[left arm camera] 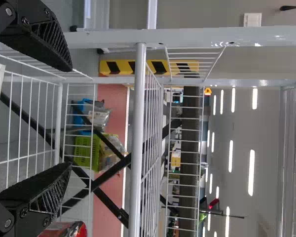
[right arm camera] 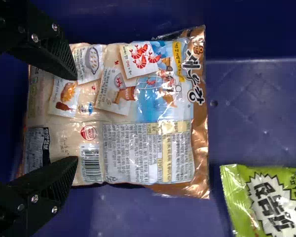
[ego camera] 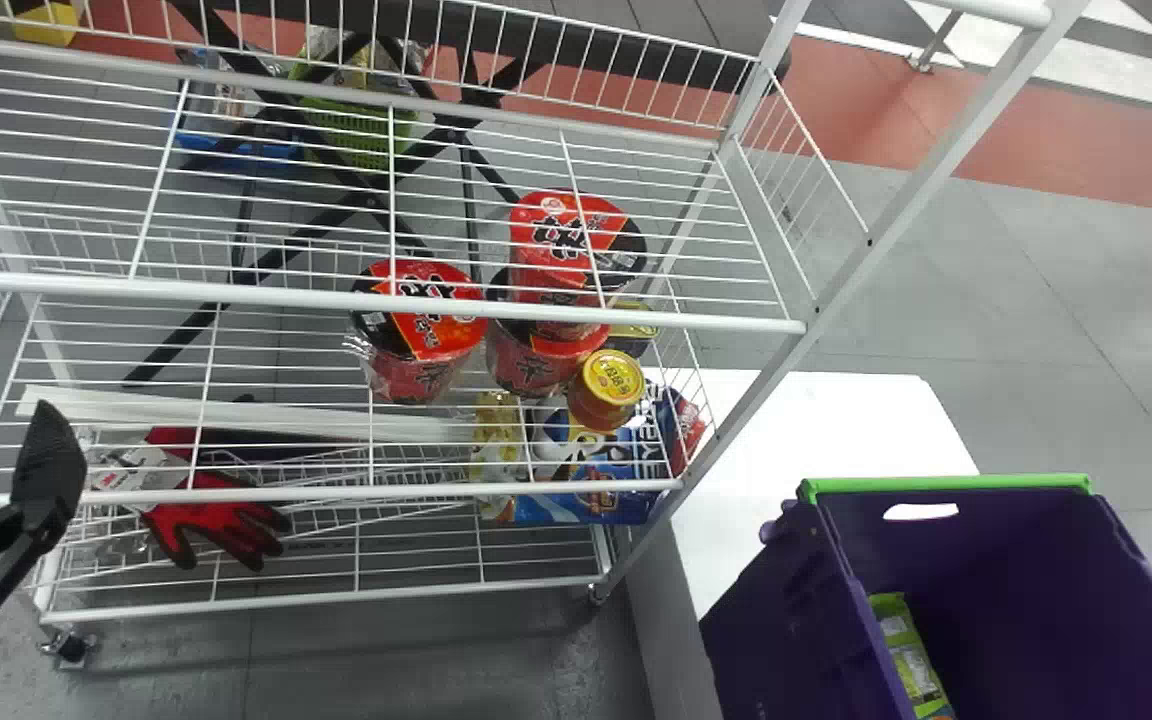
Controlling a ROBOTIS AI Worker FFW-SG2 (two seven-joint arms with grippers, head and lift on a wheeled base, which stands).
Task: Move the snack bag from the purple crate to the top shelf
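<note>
At the left edge of the head view, my left gripper [ego camera: 11, 540] is held in front of the shelf rack. In the left wrist view the left gripper [left arm camera: 69, 116] has its fingers wide apart with no thing between them. Inside the purple crate [ego camera: 776, 630], my right gripper [right arm camera: 76, 121] stands open over a brown and beige snack bag [right arm camera: 133, 103], its two fingers spread across one end of the bag. A green snack bag [ego camera: 911, 655] lies along the crate's near-left wall; this green bag [right arm camera: 266, 202] is beside the brown one. The rack's top shelf [ego camera: 436, 300] is white wire.
Red noodle cups [ego camera: 416, 330] and a yellow-lidded jar [ego camera: 608, 385] stand on the shelf below the top one. Lower down are red gloves [ego camera: 211, 515] and blue snack packs [ego camera: 586, 500]. A white table [ego camera: 836, 420] stands between rack and crate.
</note>
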